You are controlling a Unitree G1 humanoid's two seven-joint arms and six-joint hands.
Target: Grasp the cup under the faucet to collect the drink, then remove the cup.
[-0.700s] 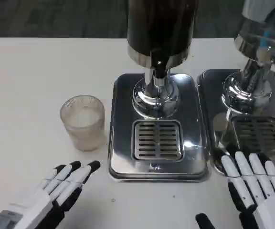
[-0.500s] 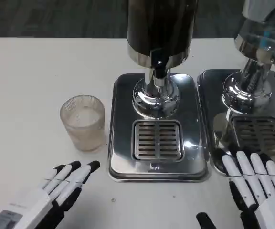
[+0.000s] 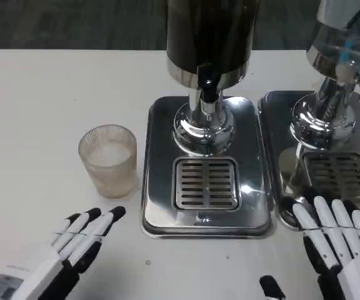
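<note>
Not yet started: cup [image 3: 108, 160] ungrasped on table [image 3: 36, 106], left of faucet [image 3: 208, 87]; left robot hand [image 3: 74, 240] and right robot hand [image 3: 333, 240] spread, holding nothing.

Ribbed translucent cup [image 3: 108, 160] upright on table, left of faucet [image 3: 207, 84].

Head camera looks steeply down, close over the white table [image 3: 55, 87].

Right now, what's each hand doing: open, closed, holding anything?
Left hand: open, holding nothing, near the cup.
Right hand: open, holding nothing.
</note>
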